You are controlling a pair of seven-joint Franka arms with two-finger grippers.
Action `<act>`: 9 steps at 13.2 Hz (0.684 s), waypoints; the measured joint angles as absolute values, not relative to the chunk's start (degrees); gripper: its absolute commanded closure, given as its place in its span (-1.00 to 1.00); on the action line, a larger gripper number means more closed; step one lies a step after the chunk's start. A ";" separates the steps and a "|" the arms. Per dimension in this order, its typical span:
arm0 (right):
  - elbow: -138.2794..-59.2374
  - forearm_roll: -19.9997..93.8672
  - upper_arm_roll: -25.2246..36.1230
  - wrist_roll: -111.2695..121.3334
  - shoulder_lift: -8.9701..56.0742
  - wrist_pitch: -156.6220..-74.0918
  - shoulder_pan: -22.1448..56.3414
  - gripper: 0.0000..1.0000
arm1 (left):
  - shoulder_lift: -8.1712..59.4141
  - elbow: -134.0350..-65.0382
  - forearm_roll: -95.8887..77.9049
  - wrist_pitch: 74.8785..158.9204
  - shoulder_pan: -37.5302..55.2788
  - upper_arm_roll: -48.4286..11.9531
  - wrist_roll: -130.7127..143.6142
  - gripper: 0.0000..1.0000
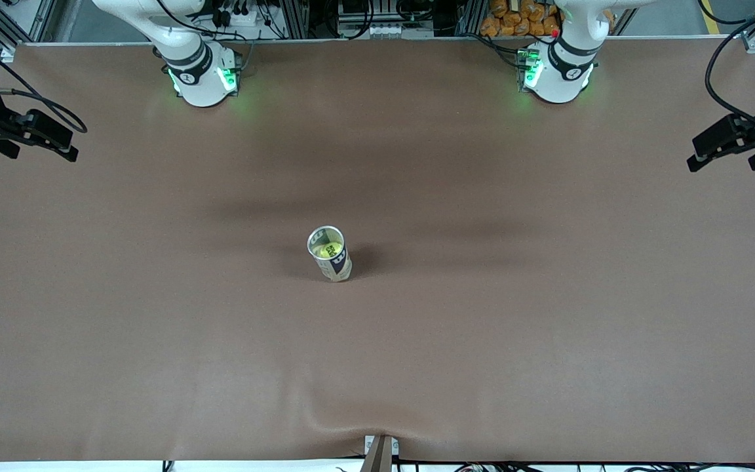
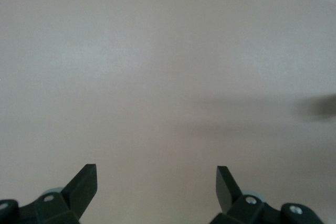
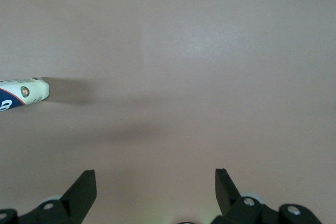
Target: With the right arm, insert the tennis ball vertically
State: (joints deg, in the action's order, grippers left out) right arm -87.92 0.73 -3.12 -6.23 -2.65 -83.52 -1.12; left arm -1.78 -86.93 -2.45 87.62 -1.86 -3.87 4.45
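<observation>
A tennis ball [image 1: 329,250] sits inside the upright can [image 1: 330,254] mid-counter [image 1: 154,314] — right pincer [image 3: 156,187] and left pincer [image 2: 156,184], both spread wide and empty, hang well apart from the can.

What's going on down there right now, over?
Left gripper and right gripper open, empty, each over its own end of the table. Tennis ball already inside upright can mid-table. Nothing in the way.

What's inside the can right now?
A yellow-green tennis ball shows through the open top of the upright can. Whatever lies under that ball is hidden by it and the can's wall.
</observation>
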 measured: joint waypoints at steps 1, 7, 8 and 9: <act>-87.86 0.73 -3.12 -6.22 -2.65 -83.52 -1.13 -1.00 | -3.09 -88.43 -2.47 87.57 -1.55 -3.67 4.45 -1.00; -87.69 0.80 -3.18 -6.16 -2.65 -83.53 -1.12 -1.00 | -10.71 -96.77 -2.48 87.51 -0.39 -5.55 4.48 -1.00; -87.69 0.80 -3.18 -6.16 -2.65 -83.53 -1.12 -1.00 | -11.36 -97.34 -2.48 87.51 -0.23 -5.71 4.45 -1.00; -87.69 0.80 -3.18 -6.16 -2.65 -83.53 -1.12 -1.00 | -11.75 -97.70 -2.48 87.48 -0.05 -5.91 4.45 -1.00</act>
